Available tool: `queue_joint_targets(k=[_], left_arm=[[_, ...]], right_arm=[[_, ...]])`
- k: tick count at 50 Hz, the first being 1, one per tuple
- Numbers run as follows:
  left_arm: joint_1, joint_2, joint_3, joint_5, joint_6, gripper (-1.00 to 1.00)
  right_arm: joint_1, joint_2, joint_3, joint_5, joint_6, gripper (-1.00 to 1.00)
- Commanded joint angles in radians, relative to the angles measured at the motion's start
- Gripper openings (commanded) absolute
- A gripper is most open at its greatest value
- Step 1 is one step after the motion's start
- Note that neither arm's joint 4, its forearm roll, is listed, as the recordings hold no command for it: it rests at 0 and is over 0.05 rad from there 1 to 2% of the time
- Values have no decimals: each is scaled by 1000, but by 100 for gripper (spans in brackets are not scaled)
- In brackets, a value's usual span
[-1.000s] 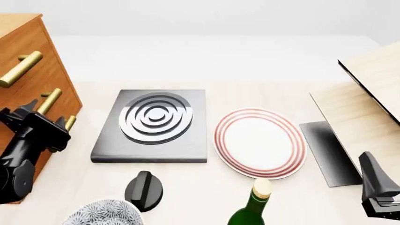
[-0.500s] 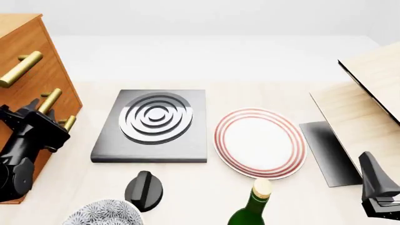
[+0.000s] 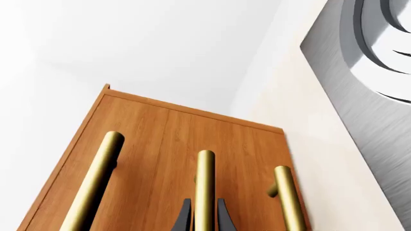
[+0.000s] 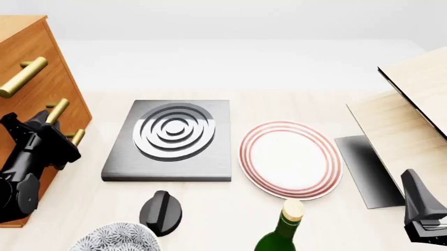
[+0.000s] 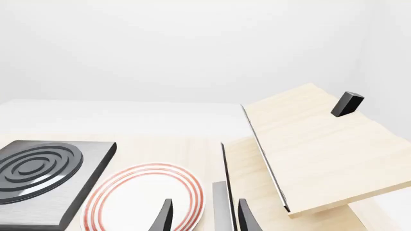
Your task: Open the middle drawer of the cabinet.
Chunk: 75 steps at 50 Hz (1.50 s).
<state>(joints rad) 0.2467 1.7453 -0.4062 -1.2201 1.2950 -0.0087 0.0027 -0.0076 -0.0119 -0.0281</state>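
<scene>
Standing at the table's far left is the cabinet (image 4: 31, 73), orange-brown wood, with three brass bar handles down its front. The middle drawer (image 3: 222, 144) sits flush with the other two. The left gripper (image 4: 38, 127) is up against the cabinet front at the middle handle (image 4: 57, 111). In the left wrist view its two dark fingers (image 3: 184, 217) flank that bar, one on each side, close in; whether they squeeze it cannot be told. The right gripper (image 5: 204, 216) hangs low at the table's right, fingers spread with nothing between them, near a red-ringed plate (image 4: 290, 159) and pale boards (image 4: 405, 120). A grey hob plate (image 4: 171, 138) lies mid-table.
</scene>
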Motion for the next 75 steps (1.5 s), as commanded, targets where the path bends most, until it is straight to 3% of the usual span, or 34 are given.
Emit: queue_joint_targets(k=[1, 3, 17, 36, 75], left_arm=[[-17, 47, -65, 0, 58, -100], [-40, 16, -73, 0, 116, -100], [-80, 14, -42, 0, 85, -100], [-179, -141, 91, 0, 75, -100], [-285, -148, 106, 0, 43, -100]], right_arm=[[2, -1, 2, 2, 6, 100], [1, -1, 2, 2, 6, 100], [2, -1, 2, 2, 5, 100], [1, -1, 2, 2, 5, 100], [2, -1, 2, 2, 5, 100]])
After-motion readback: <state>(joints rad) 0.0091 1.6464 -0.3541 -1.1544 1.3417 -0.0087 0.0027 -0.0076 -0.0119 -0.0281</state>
